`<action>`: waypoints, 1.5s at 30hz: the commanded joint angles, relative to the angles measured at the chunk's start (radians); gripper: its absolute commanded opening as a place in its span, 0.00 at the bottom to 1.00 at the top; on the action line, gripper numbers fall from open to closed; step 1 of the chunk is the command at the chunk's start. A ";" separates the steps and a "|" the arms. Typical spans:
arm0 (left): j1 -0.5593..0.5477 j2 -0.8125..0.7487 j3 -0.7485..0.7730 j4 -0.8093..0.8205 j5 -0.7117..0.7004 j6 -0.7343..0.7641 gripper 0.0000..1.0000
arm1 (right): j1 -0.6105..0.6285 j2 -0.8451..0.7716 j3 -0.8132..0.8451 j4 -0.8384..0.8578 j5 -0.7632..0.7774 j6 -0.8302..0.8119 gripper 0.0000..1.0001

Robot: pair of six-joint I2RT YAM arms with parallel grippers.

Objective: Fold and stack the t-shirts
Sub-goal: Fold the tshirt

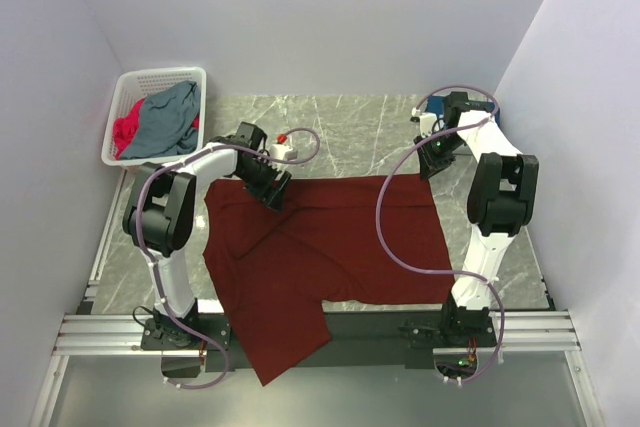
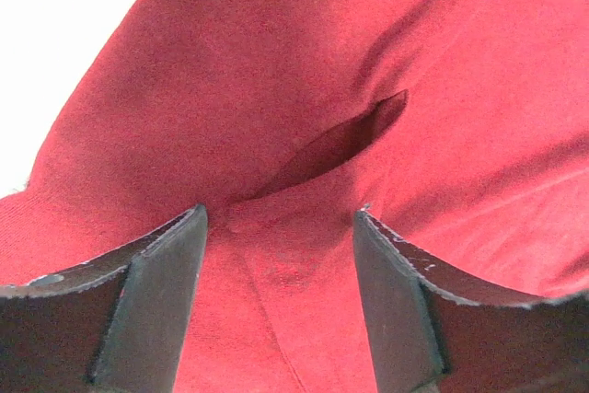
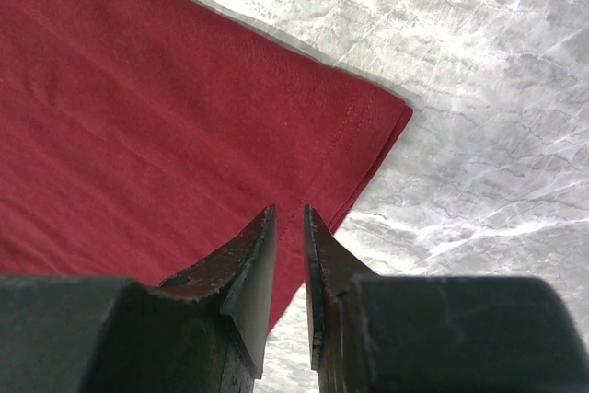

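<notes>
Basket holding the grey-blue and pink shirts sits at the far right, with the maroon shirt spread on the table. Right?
Not quite: the top external view shows the basket at the far left, not right. It does hold the grey-blue shirt and pink shirt, and the maroon shirt is spread on the table.

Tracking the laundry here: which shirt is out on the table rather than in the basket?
The dark-red shirt, spread across the table; the grey-blue shirt and pink shirt lie bunched in the white basket.
</notes>
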 commanded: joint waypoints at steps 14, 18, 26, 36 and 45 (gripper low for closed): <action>-0.325 -0.230 -0.065 -0.162 0.112 0.070 0.51 | 0.003 0.007 0.060 -0.030 0.022 -0.011 0.25; -0.316 -0.300 -0.077 -0.156 0.072 0.064 0.53 | 0.004 0.011 0.070 -0.037 0.015 -0.005 0.24; -0.020 -0.339 -0.071 -0.056 -0.088 -0.030 0.58 | 0.050 0.047 0.122 -0.008 0.079 0.043 0.21; 0.215 -0.187 -0.002 -0.041 -0.204 -0.094 0.57 | 0.159 0.129 0.155 0.065 0.291 0.057 0.20; 0.244 -0.038 -0.011 0.039 -0.274 -0.180 0.44 | 0.185 0.183 0.083 0.155 0.476 -0.003 0.00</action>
